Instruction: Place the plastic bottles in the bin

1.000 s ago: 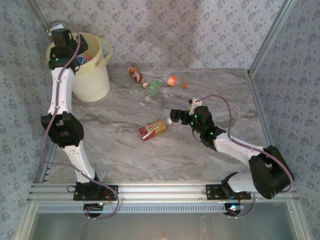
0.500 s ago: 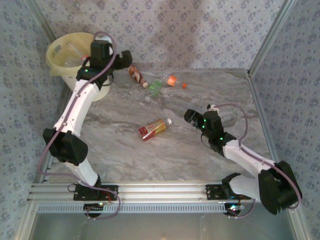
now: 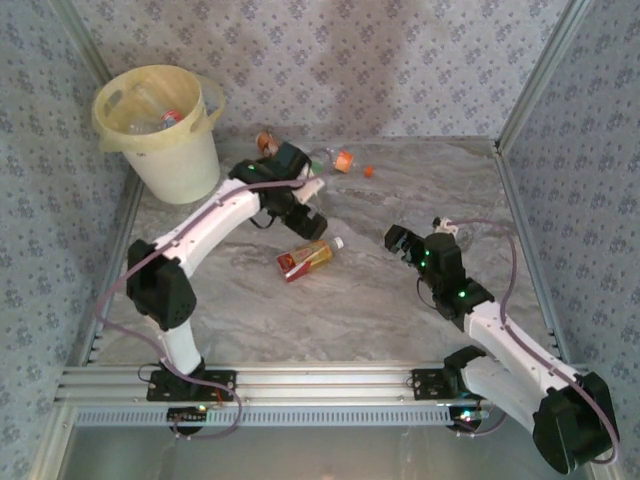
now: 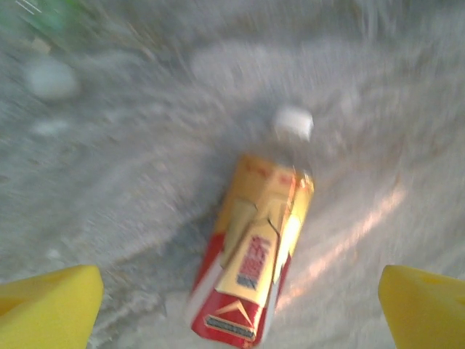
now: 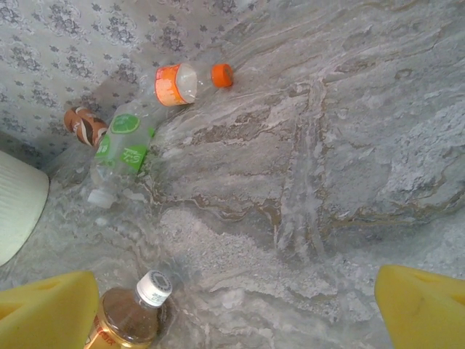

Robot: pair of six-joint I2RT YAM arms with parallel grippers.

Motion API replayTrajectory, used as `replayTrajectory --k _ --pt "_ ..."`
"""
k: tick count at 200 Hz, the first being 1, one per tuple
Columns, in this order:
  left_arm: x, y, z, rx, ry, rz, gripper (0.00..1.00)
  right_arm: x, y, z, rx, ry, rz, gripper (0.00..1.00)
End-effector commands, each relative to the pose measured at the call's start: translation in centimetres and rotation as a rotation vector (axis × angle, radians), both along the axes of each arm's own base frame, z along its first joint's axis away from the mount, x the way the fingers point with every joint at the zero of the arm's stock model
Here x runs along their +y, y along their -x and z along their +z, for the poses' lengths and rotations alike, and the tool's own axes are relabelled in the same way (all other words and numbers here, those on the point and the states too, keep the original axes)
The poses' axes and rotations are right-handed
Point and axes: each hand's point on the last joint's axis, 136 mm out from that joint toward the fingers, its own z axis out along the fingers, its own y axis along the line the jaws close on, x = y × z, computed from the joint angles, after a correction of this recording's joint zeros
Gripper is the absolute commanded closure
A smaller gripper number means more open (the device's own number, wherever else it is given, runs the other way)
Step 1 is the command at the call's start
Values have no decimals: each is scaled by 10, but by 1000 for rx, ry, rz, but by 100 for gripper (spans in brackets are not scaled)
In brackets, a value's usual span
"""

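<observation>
Bin stands upper left in the top view, bare table separating my left gripper and right gripper, both spread wide, left wrist centring the red-gold bottle, right wrist sharpening the orange-capped bottle and green-labelled bottle upper left.

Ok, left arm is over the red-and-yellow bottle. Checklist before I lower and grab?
1. Left gripper open and empty: ok.
2. Red-and-yellow bottle lying on its side between the fingers: ok.
3. Fingers set to close across the bottle's width: ok.
4. Height above the bottle: still well clear, though the left wrist view is blurred.
5. Right gripper open, apart from that bottle in the top view: ok.
6. Bin upright, mouth unblocked: ok.
</observation>
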Motion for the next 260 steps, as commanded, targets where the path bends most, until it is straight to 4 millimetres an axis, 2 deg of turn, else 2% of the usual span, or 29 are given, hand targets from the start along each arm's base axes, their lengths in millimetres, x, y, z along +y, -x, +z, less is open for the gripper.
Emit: replayTrajectory --k 1,17,65,109,128,145,150,188,200,234,260 --pt "8 44 -46 149 -169 -171 2 -13 2 -2 5 55 -47 0" --pt "7 47 -65 168 -200 -189 2 -20 2 -4 9 71 -78 0" --pt "10 22 -109 89 -276 -153 2 -22 6 -4 -1 62 -92 0" --pt "3 7 -133 18 -252 -145 3 -18 6 -7 -5 32 -68 0" --pt "5 5 -140 -4 -256 -152 7 -16 3 -7 -37 9 -63 0" --pt "9 6 -142 -19 -267 -150 9 -16 4 -9 -40 -8 -63 0" --pt "6 1 -141 -48 -250 -146 11 -16 4 -10 -41 -10 -59 0" --pt "0 -2 -132 -84 -189 -134 24 -14 2 -10 -40 -7 -25 0" --pt "-3 -4 -128 -79 -164 -125 29 -10 0 -6 -54 -14 3 0" --pt "1 -15 -115 -63 -77 -59 33 8 -7 8 -111 36 117 0" --pt "1 -22 -98 -59 2 -20 36 24 -13 7 -126 81 212 0"
